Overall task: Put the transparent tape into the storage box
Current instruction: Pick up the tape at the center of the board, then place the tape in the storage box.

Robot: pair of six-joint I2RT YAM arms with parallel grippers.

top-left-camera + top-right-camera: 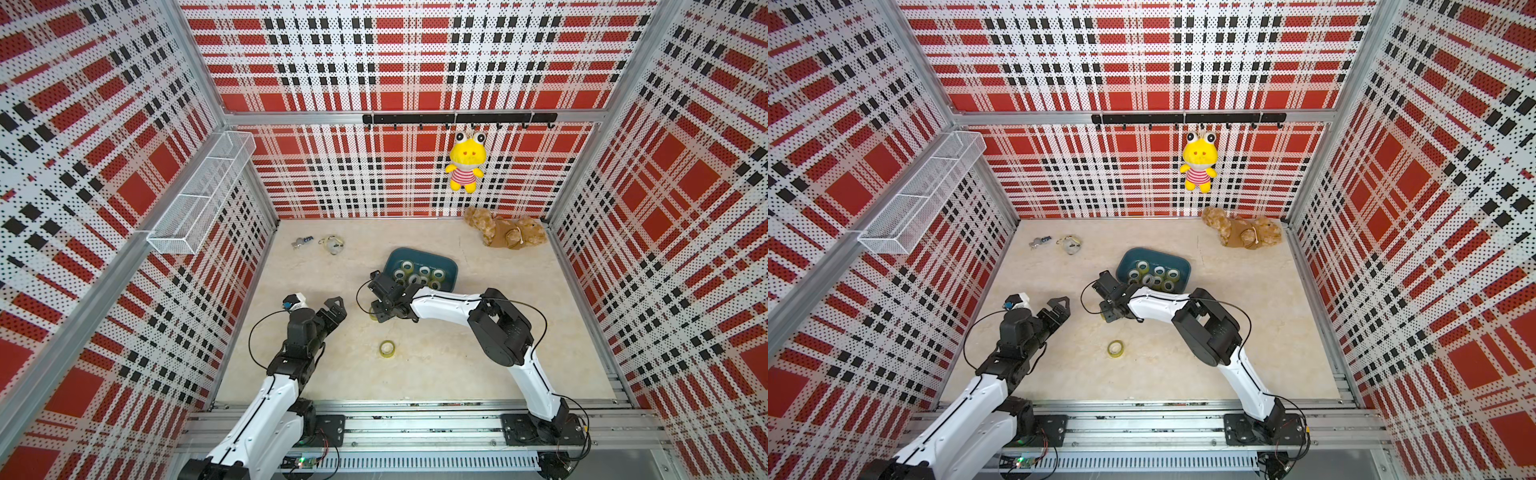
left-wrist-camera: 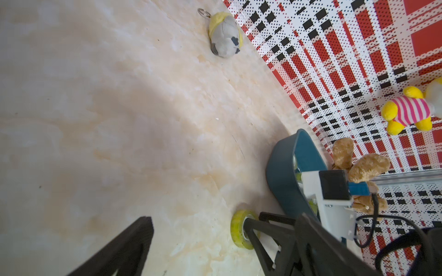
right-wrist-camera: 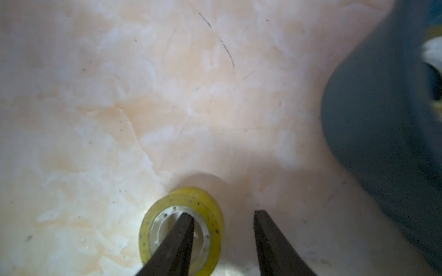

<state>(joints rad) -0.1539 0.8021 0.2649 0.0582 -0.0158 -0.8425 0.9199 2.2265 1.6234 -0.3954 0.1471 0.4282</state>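
One yellowish transparent tape roll (image 3: 208, 205) lies flat on the marble table just in front of the storage box. My right gripper (image 3: 222, 213) is open over it, with one finger in the roll's core and the other outside the wall, a gap showing beside it. In both top views this gripper (image 1: 378, 318) (image 1: 1106, 316) hides most of that roll. A second tape roll (image 1: 387, 348) (image 1: 1116, 348) lies alone nearer the front. The teal storage box (image 1: 415, 252) (image 1: 1150, 251) holds several rolls (image 1: 424, 272). My left gripper (image 1: 340, 309) (image 2: 224, 217) hangs open and empty to the left.
Two small keychain toys (image 1: 332, 245) (image 1: 301, 242) lie at the back left. A brown teddy (image 1: 505, 232) lies at the back right. A yellow frog plush (image 1: 465, 162) hangs from the hook rail. A white wire basket (image 1: 203, 195) is fixed to the left wall.
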